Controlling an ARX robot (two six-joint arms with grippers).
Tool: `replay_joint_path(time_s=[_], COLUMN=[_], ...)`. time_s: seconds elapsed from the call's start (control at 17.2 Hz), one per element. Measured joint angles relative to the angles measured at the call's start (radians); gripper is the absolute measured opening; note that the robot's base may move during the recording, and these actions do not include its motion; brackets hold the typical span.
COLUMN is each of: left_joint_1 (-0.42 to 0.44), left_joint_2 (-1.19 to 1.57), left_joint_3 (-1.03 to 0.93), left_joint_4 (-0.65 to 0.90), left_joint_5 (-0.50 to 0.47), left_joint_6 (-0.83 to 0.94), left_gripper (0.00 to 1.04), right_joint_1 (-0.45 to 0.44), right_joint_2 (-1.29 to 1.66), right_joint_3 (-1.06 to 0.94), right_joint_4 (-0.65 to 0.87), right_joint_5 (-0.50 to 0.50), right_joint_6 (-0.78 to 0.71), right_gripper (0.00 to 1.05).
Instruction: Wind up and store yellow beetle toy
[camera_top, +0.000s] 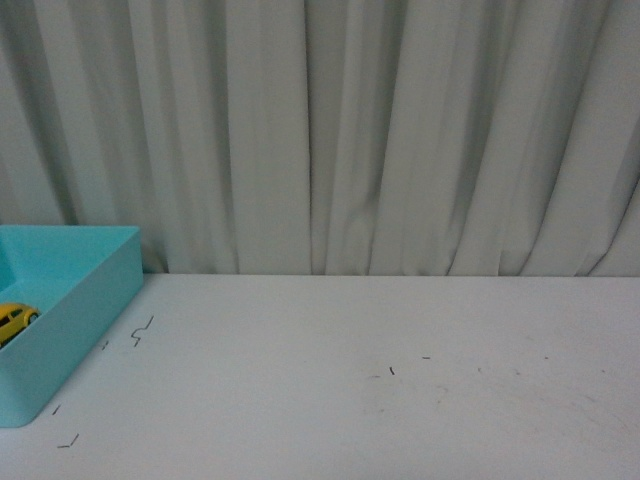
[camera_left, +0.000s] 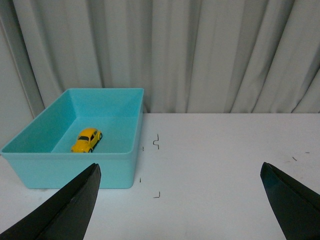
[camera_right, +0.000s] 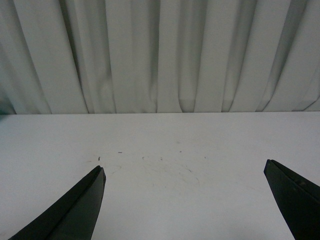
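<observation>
— Yellow beetle toy (camera_left: 87, 140), where was it when you looked?

— It sat on the floor of the turquoise bin (camera_left: 60, 170), near the wall closest to the left arm and toward the bin's middle. The bin stood on the white worktop (camera_left: 225, 150), at the robot's left, with the pale curtain (camera_left: 200, 50) hanging behind.

— And the left pincer (camera_left: 180, 200)?

— It was released, its two dark fingers (camera_left: 70, 210) spread wide, with nothing between them. The toy lay well apart from it, beyond the bin's near wall and off toward the one finger rather than centred in the gap.

— Which way did the car point?

— Its long axis ran on a slant across the bin floor, neither square to the long walls nor to the short ones. It stood on its wheels. I could not tell for certain which end was the nose.

— And the right pincer (camera_right: 185, 200)?

— Released too, fingers wide over bare worktop with only faint dark marks (camera_right: 120, 152) on it. From the front, just a sliver of the toy (camera_top: 14, 322) showed inside the bin (camera_top: 80, 330) at the far left edge.
</observation>
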Motion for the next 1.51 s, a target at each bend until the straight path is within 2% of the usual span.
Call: replay_joint_path(time_s=[1.51], left_joint_1=[0.000], left_joint_2=[0.000], left_joint_3=[0.000], left_joint_4=[0.000], left_joint_5=[0.000], left_joint_6=[0.000], left_gripper=[0.98], right_joint_1=[0.000], right_joint_2=[0.000], right_joint_3=[0.000], right_joint_4=[0.000], right_joint_5=[0.000], right_joint_6=[0.000], right_gripper=[0.98])
